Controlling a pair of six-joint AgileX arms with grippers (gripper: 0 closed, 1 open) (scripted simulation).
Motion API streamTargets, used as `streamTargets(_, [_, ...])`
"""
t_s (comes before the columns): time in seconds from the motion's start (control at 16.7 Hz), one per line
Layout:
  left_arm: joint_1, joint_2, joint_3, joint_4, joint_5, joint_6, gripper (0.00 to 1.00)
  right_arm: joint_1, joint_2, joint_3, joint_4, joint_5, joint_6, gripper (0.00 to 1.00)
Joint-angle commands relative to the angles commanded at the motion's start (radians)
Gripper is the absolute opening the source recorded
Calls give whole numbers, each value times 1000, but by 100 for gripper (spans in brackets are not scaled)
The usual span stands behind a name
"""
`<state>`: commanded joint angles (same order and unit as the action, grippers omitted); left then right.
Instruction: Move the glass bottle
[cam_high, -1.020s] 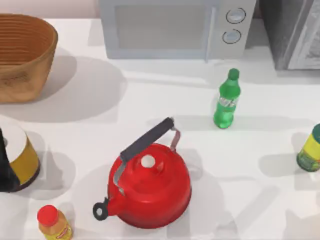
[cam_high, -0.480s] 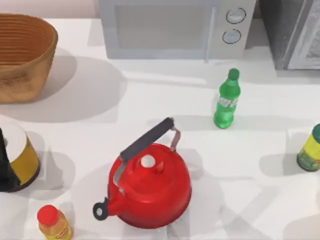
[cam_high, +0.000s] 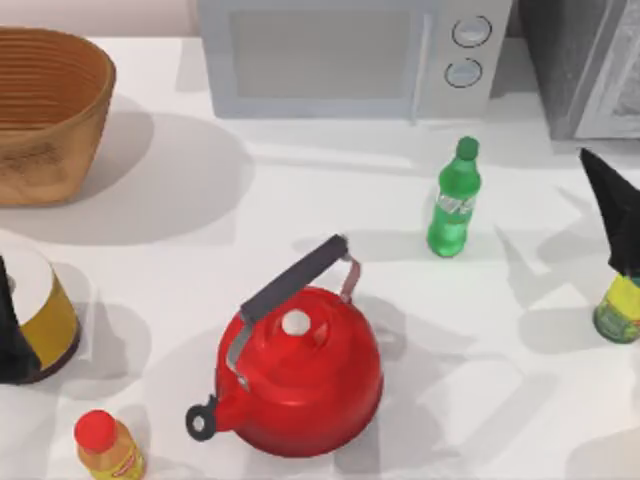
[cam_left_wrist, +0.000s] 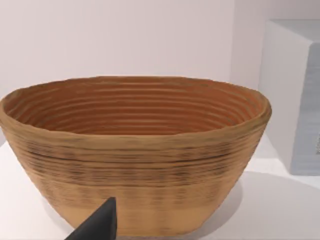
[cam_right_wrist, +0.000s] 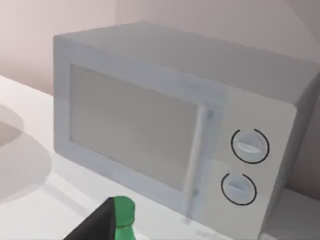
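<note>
The glass bottle (cam_high: 454, 198) stood upright on the white counter (cam_high: 300, 200), in front of the microwave (cam_high: 350, 55) and near its dial end, well apart from the red kettle (cam_high: 298, 370) nearer the camera. Nothing touched it or crowded it, so its sides were free for a grasp from the counter's right. The right wrist view caught its green cap (cam_right_wrist: 123, 209) low in the frame with the microwave door and 2 dials behind, which suggests that camera was already lined up on it.

The right tool (cam_high: 612, 215) showed in the top view as a dark pointed shape at the right edge, above the short yellow-labelled jar (cam_high: 620, 305) and partly over it. It was well apart from the bottle and held nothing. How far its fingers were parted could not be told; only 1 dark tip appeared in the top view and 1 in the wrist view, so this is perhaps an approach with the grasp not yet begun.

The left tool (cam_high: 12, 330) sat at the counter's left edge beside a yellow-banded can (cam_high: 45, 310), apparently idle; its wrist camera faced the wicker basket (cam_left_wrist: 135, 150), with 1 dark fingertip (cam_left_wrist: 100, 224) low in the frame. Its opening could not be told either. A small orange bottle (cam_high: 108, 445) stood near the front-left corner.
</note>
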<state>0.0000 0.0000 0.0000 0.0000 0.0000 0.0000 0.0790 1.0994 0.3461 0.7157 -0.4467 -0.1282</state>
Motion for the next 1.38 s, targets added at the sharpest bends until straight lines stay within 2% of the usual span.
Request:
streamTargets(0.24, [0, 0, 0, 0, 0, 0, 100, 36, 381, 41, 166, -92, -36, 100])
streamTargets(0.48, [0, 0, 0, 0, 0, 0, 100, 54, 600, 65, 256, -138, -62, 100])
streamTargets(1.02, [0, 0, 0, 0, 0, 0, 100, 60, 650, 75, 259, -140, -63, 100])
streamTargets(1.38, [0, 0, 0, 0, 0, 0, 100, 162, 771, 234, 246, -51, -19, 100])
